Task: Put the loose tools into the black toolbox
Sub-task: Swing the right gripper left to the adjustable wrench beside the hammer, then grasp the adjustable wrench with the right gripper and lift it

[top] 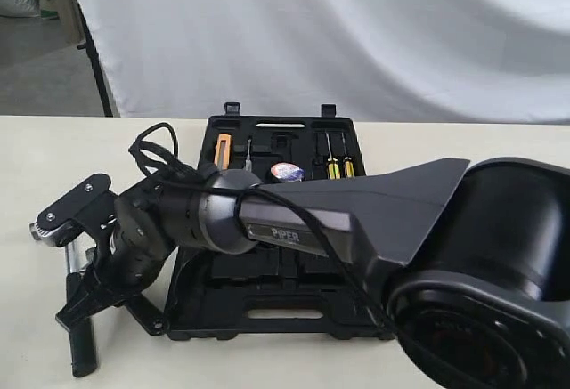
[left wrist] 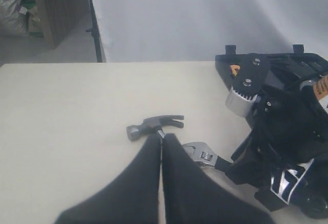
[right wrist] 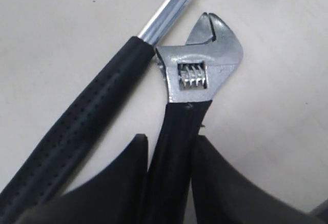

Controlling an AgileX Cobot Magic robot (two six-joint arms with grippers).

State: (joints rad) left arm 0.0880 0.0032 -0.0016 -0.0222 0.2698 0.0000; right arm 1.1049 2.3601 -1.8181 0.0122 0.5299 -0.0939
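The claw hammer lies on the cream table left of the black toolbox, its black handle alongside the adjustable wrench. My right gripper reaches across to the left of the case and is shut on the wrench's black handle; it shows in the exterior view as the right gripper. The wrench head is off the table. My left gripper is shut and holds nothing, its tips lined up with the hammer's neck. The blue-white-red tape roll sits inside the open toolbox.
An orange-handled tool and two yellow-handled screwdrivers lie in the far half of the case. The right arm spans the toolbox. A white backdrop hangs behind the table.
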